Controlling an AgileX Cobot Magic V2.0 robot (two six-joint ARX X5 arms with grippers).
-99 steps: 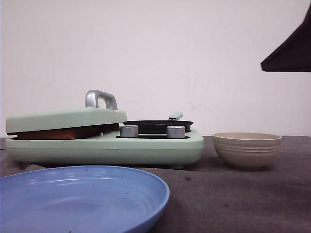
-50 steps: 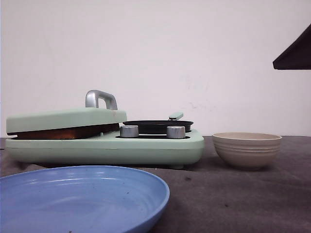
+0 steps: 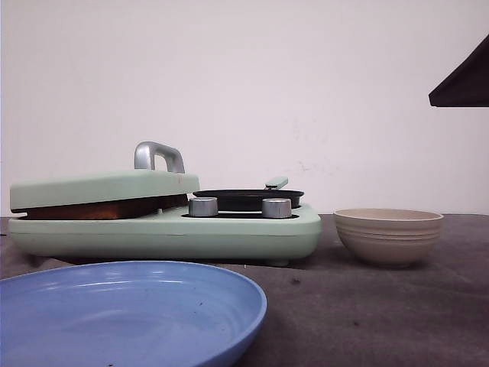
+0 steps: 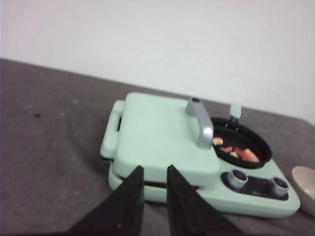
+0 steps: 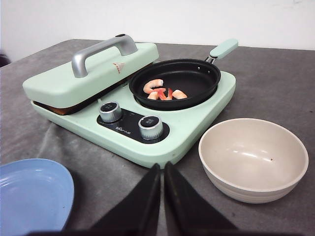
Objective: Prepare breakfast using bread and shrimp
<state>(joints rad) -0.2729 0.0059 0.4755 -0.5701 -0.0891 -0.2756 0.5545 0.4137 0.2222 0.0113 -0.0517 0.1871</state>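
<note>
Nearest in the front view, the blue plate (image 3: 130, 313) is cut off by the picture's edge in front of the green cooker (image 3: 164, 229), and the right gripper (image 5: 162, 201), its fingers pressed together and empty, hangs near the cooker's knobs (image 5: 150, 127) beside the beige bowl (image 5: 253, 160). Small white writing on the cooker's black panel is too small to read. Under the cooker's lid (image 4: 165, 132) only a brown edge of the bread (image 3: 103, 209) shows, the shrimp (image 5: 164, 91) lie in the cooker's black pan (image 5: 174, 83), and the left gripper (image 4: 155, 196) hangs before the lid with fingers slightly apart, holding nothing.
</note>
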